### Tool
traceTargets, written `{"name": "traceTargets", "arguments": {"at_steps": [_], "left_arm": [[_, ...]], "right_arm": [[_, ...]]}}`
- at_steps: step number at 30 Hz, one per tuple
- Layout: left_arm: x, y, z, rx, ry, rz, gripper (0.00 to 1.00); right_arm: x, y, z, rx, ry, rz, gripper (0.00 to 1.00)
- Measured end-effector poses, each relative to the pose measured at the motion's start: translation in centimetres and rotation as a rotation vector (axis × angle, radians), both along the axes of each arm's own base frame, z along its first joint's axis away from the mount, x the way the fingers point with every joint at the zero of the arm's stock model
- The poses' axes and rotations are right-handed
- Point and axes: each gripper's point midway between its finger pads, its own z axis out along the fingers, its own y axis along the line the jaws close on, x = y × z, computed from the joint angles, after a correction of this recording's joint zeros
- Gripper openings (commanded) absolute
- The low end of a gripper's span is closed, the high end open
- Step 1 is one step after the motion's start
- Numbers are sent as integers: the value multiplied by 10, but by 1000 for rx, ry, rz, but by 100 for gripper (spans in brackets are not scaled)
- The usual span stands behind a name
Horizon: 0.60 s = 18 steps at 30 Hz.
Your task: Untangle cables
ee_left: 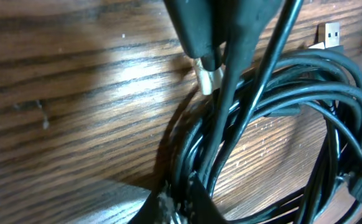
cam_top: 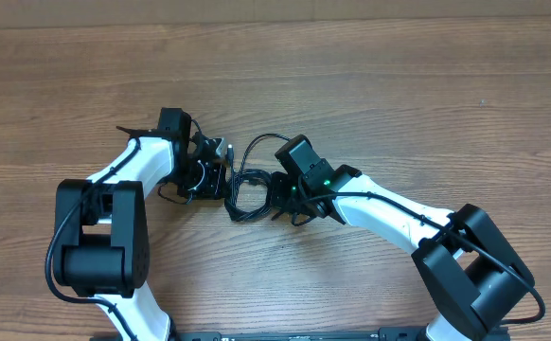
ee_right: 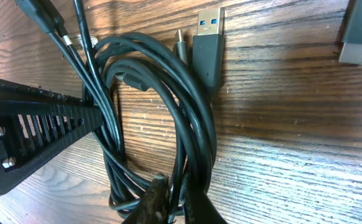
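Observation:
The cables (cam_top: 241,205) are a bundle of thin black cords coiled on the wood table between my two arms. My left gripper (cam_top: 221,178) sits on the bundle's left side, and its jaws (ee_left: 180,202) are shut on several strands of the cables (ee_left: 330,81). A silver-tipped plug (ee_left: 209,78) hangs just beyond. On the bundle's right side, my right gripper (cam_top: 277,194) has its jaws (ee_right: 176,200) shut on a strand at the near end of the coil (ee_right: 193,124). A blue-tongued USB plug (ee_right: 209,43) lies at the coil's far end.
The left gripper's black slotted finger (ee_right: 38,127) reaches into the right wrist view from the left and presses on the coil. A loose grey-black plug (ee_right: 358,37) lies at the top right. A silver USB plug (ee_left: 330,34) rests on the wood table (cam_top: 399,85).

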Motion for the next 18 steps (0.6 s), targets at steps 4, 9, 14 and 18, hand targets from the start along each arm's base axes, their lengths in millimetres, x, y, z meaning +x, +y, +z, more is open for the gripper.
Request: {"name": "traceTargets", "arguments": {"at_steps": [4,9,14,18], "left_arm": [[0,0,0,0,-2,5,4],[0,0,0,0,0,10,4],[0,0,0,-13,2,15,4],[0,-1,0,-18,3,20,4]], "right_arm": [[1,1,0,3,-2,-2,16],[1,1,1,3,-3,-1,22],[1,1,1,3,-3,-2,31],[1,0,0,2,-1,-5,43]]}}
